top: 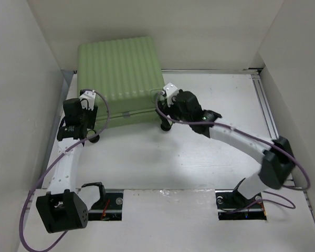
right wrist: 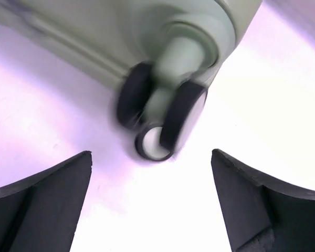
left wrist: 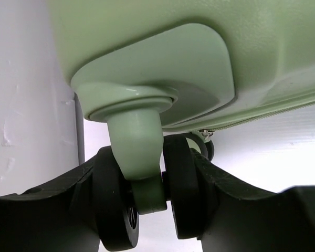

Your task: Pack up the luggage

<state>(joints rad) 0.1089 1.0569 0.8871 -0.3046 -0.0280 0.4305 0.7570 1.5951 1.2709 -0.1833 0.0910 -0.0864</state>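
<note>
Green and ribbed, the luggage (top: 121, 73) lay closed on the desk (top: 199, 157), its far side against the rear wall (top: 199, 31). The left fingers (left wrist: 47, 215) clasped the luggage's near-left wheel (left wrist: 181, 189). The right fingers (right wrist: 42, 205) stood spread apart just short of its near-right wheel (right wrist: 163, 118), touching nothing.

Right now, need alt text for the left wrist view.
The left gripper clamps a twin-wheeled caster, with its black fingers against the outer faces of the two black wheels. The caster's pale green stem hangs from a corner of the luggage, which fills the top of the frame. A zipper pull dangles behind.
</note>
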